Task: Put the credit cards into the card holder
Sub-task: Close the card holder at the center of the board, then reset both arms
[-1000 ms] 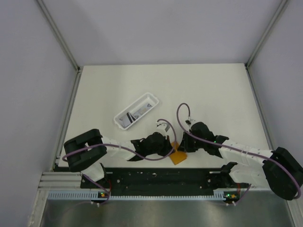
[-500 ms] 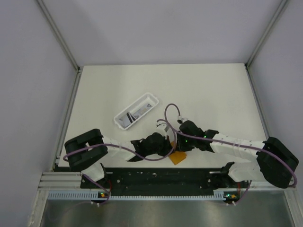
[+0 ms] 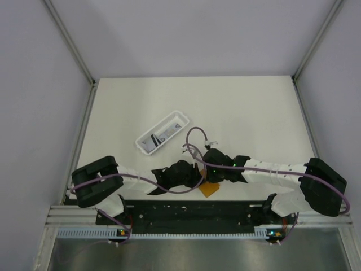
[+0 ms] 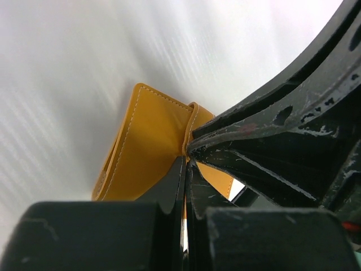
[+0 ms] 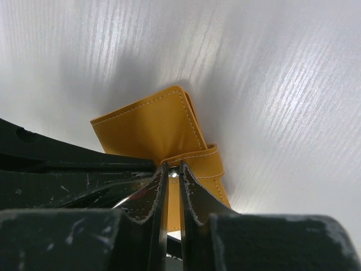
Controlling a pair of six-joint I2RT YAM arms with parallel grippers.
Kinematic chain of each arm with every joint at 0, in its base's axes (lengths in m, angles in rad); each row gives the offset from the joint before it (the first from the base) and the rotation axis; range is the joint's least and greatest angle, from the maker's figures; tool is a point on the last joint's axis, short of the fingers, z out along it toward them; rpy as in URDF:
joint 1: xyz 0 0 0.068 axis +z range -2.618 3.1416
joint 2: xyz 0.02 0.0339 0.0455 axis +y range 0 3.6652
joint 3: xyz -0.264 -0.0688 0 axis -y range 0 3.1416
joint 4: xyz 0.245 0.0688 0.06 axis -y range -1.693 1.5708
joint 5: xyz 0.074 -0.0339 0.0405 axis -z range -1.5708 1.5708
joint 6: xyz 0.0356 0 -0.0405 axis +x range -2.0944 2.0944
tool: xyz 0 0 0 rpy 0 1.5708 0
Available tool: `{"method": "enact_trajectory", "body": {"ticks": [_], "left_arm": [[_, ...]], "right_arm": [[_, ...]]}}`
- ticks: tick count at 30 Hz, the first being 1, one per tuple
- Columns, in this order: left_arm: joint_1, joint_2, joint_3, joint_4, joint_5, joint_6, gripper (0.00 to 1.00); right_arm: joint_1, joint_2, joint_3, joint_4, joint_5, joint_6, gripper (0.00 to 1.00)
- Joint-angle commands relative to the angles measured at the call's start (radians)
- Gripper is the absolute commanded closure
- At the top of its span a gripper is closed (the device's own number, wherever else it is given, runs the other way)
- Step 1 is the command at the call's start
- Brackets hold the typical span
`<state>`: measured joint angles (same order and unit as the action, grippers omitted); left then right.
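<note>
Soft, even light is filling the overhead view, casting only faint shadows. In the left wrist view, the white surface [image 4: 67,68] beyond the left fingers [image 4: 169,195] is glaring and smearing into blurred streaks, while the fingers are looming dark and unfocused. In the right wrist view, a grey shadow is pooling beyond the right fingers [image 5: 144,197] around the card holder [image 5: 146,130], with glare brightening the surface to their right.

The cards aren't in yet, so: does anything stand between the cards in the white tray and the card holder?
Yes. The left gripper and right gripper both pinch the card holder and cover it on the side toward the credit cards. Its strap also wraps across one end, so it looks closed.
</note>
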<state>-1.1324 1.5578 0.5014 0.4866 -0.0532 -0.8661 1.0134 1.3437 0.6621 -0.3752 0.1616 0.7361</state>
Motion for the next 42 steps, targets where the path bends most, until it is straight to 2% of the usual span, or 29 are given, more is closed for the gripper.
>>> {"method": "enact_trajectory", "body": {"ticks": [1,13,17,25,30,33,38,39,40,42], "left_arm": [[-0.003,-0.064,-0.038,-0.057,-0.013,-0.002,1.00],[-0.003,-0.159,-0.078,-0.105,-0.031,-0.008,1.00],[-0.003,-0.182,-0.086,-0.124,-0.037,-0.007,1.00],[-0.003,-0.291,-0.080,-0.227,-0.086,0.016,1.00],[-0.003,-0.379,-0.028,-0.458,-0.209,-0.017,1.00],[-0.001,-0.465,-0.009,-0.641,-0.298,-0.053,0.83],[0.000,-0.697,-0.035,-0.885,-0.453,-0.177,0.48],[0.002,-0.753,-0.040,-0.954,-0.482,-0.210,0.40],[0.002,-0.800,-0.049,-1.003,-0.508,-0.227,0.20],[0.002,-0.902,-0.069,-1.094,-0.545,-0.263,0.06]], "right_arm": [[0.027,0.084,-0.061,-0.091,0.004,0.042,0.95],[0.076,0.251,0.008,-0.200,0.044,0.055,0.98],[0.085,0.244,0.005,-0.185,0.056,0.072,0.98],[0.085,-0.044,0.031,-0.044,0.044,0.056,0.71],[0.083,-0.254,0.018,0.054,0.075,0.023,0.54],[0.082,-0.369,-0.008,0.044,0.150,0.022,0.48],[0.082,-0.612,-0.074,-0.137,0.306,0.097,0.44],[0.082,-0.671,-0.090,-0.172,0.328,0.120,0.40],[0.082,-0.731,-0.110,-0.210,0.348,0.144,0.36],[0.082,-0.868,-0.151,-0.272,0.380,0.196,0.32]]}}
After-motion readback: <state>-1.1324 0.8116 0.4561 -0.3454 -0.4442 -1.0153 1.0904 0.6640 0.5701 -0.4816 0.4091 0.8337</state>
